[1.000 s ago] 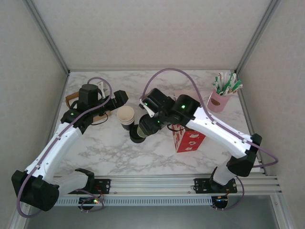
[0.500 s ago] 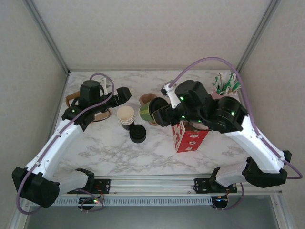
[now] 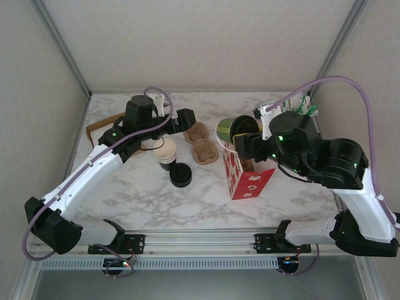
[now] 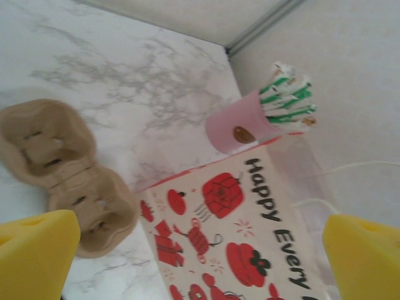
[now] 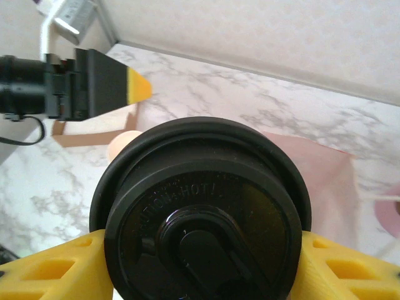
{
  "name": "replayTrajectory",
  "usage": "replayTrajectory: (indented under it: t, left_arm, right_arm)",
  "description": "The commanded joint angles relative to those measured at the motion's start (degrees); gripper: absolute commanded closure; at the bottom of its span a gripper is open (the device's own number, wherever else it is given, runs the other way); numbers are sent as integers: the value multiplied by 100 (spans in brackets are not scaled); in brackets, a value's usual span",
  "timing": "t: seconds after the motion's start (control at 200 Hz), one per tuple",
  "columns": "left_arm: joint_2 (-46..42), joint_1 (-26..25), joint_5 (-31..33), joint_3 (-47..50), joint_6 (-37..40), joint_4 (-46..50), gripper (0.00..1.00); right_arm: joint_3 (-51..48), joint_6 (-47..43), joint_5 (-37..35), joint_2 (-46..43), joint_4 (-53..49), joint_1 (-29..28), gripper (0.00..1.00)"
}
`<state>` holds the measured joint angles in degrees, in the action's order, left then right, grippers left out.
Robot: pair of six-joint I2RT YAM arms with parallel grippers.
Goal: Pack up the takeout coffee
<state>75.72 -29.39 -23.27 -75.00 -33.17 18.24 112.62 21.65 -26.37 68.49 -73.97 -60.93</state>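
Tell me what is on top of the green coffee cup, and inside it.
A round black lid closes the takeout coffee. Its inside cannot be seen; the lid covers it.

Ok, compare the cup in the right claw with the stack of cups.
The takeout coffee has a black lid; the stack of cups is lidless, cream inside. The coffee lies tilted, held in the right claw above the table; the stack stands upright on it. Both are paper cups.
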Motion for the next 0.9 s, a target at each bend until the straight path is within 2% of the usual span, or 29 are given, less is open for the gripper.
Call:
replayTrajectory:
  t: [0.0, 0.205, 0.391, 0.546, 0.891]
  left_arm:
    - [169, -237, -207, -346, 74, -367, 0]
    - [512, -620, -437, -622, 73, -542, 3]
    - [728, -893, -646, -644, 81, -661, 8]
    - [762, -1020, -752, -527, 91, -714, 22]
    - [637, -1077, -829, -218, 47, -860, 41]
  right_arm:
    - [126, 377, -590, -149, -446, -33, 38]
    - [193, 774, -947, -156, -1056, -21, 38]
    - [364, 1053, -934, 83, -1595, 80, 38]
    - [660, 1165, -736, 489, -2058, 234, 38]
    - [1100, 1248, -27, 1410, -2903, 819, 38]
